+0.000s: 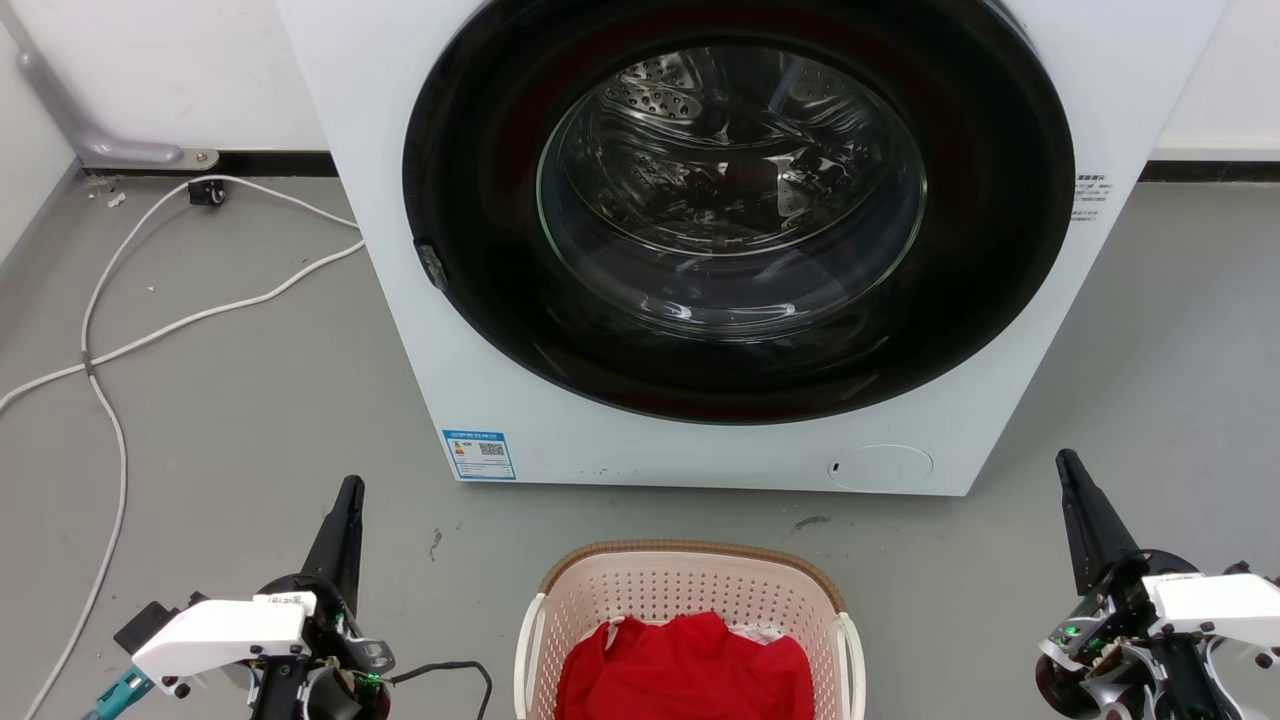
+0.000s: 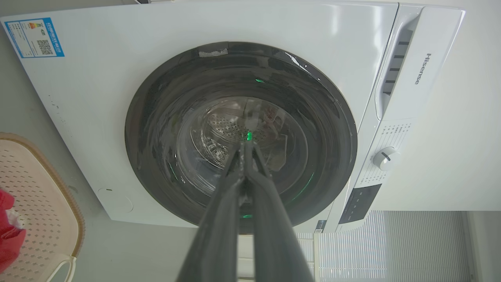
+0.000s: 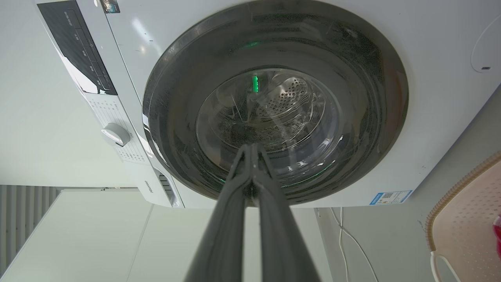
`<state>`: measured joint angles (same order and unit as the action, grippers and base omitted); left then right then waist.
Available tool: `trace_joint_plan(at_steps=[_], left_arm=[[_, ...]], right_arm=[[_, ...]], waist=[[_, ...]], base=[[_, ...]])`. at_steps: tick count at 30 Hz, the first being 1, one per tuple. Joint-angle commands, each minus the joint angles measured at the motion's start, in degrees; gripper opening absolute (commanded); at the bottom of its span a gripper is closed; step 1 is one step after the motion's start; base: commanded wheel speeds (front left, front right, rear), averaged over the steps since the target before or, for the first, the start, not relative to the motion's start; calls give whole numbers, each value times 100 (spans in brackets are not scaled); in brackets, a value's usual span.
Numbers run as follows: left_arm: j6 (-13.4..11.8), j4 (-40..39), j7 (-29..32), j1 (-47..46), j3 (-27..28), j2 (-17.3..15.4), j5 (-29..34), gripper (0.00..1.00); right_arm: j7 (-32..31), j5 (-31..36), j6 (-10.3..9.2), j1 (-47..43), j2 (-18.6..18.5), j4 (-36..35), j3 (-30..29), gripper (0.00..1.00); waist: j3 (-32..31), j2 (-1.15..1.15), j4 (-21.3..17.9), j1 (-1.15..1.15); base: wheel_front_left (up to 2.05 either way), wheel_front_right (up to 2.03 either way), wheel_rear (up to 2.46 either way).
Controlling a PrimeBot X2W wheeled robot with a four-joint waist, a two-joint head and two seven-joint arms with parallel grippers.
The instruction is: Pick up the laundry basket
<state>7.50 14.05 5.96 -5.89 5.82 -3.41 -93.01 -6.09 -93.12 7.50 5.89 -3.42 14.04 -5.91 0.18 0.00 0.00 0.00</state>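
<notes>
Head view: laundry basket is flanked by left hand and right hand; both closed, empty, likely staged for side grasps.

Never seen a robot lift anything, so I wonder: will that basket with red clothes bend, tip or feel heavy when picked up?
The basket is perforated plastic, so it probably keeps its shape, flexing slightly. Its load looks like soft red clothes, so likely light. With a white handle on each side, a one-sided lift would probably tilt it.
</notes>
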Motion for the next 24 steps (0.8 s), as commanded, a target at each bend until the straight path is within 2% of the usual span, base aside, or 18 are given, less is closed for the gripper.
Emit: trace_joint_plan(at_steps=[1,24], left_arm=[[15,10,23,-61,14,5,10,0],[15,10,38,-64,36,19,34,0]], right_arm=[[-12,42,-2,59,16,6,-8,0],[-32,49,-2,62,30,7,-27,0]], waist=[[0,0,0,0],[0,0,0,0]], base=[[0,0,0],[0,0,0]])
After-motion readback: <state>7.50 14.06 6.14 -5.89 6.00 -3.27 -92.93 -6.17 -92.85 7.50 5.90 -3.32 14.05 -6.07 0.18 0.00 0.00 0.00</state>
